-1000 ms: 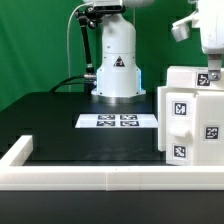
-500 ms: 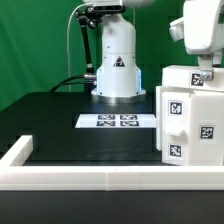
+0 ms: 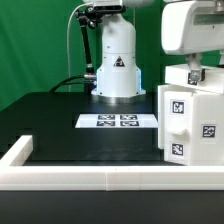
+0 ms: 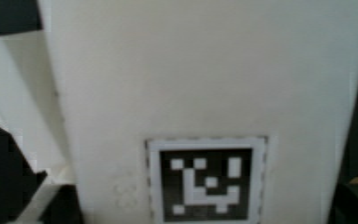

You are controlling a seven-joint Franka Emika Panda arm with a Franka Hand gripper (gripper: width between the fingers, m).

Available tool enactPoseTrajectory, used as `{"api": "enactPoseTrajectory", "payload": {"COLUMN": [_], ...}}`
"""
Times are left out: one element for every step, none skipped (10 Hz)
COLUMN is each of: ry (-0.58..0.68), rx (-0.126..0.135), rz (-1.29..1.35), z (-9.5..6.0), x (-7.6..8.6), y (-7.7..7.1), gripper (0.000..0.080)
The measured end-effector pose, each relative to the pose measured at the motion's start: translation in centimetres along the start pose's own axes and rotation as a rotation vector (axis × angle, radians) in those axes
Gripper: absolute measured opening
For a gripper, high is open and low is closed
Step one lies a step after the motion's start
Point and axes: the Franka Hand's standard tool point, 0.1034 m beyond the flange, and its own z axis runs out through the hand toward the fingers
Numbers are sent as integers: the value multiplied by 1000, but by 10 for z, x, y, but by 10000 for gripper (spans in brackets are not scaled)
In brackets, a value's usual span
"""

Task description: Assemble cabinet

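Observation:
The cabinet body (image 3: 190, 125), a white box with black-and-white tags on its faces, stands at the exterior view's right. A white top piece (image 3: 178, 76) sits on it. My gripper (image 3: 198, 72) reaches down from the white hand onto that top piece, its dark fingers against it. In the wrist view a white tagged panel (image 4: 211, 90) fills the space between the jaws, which press on its two sides. Another white cabinet face (image 4: 16, 95) shows beside it. The fingertips are mostly hidden.
The marker board (image 3: 118, 121) lies flat on the black table in front of the arm's white base (image 3: 116, 65). A low white border frame (image 3: 60, 172) runs along the table's near edge and the exterior view's left corner. A green wall is behind.
The hand has swung toward the exterior view's left above the cabinet and shows a broader face now. The fingers stay at the top piece. The cabinet body has shifted slightly.

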Motion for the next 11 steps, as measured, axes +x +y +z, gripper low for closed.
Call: {"api": "enactPoseTrajectory", "payload": {"ry": [5,5,5,5,5,5,5,6,6,18,33], "rx": [-5,-5,-6,-6,-6,-7,-7,-8,-8,-8,-8], "rz": [97,152,221,286,347,431,469,560,630,727,833], "z": [0,0,0,0,0,0,0,0,0,0,0], "x": [0,0,-1,-1,-1,-2,-2,-3,-3,-3,-4], "y": [2,2,4,5,6,7,8,9,10,12,13], "gripper": [563,563,563,563,563,563,563,563,563,563,563]}}
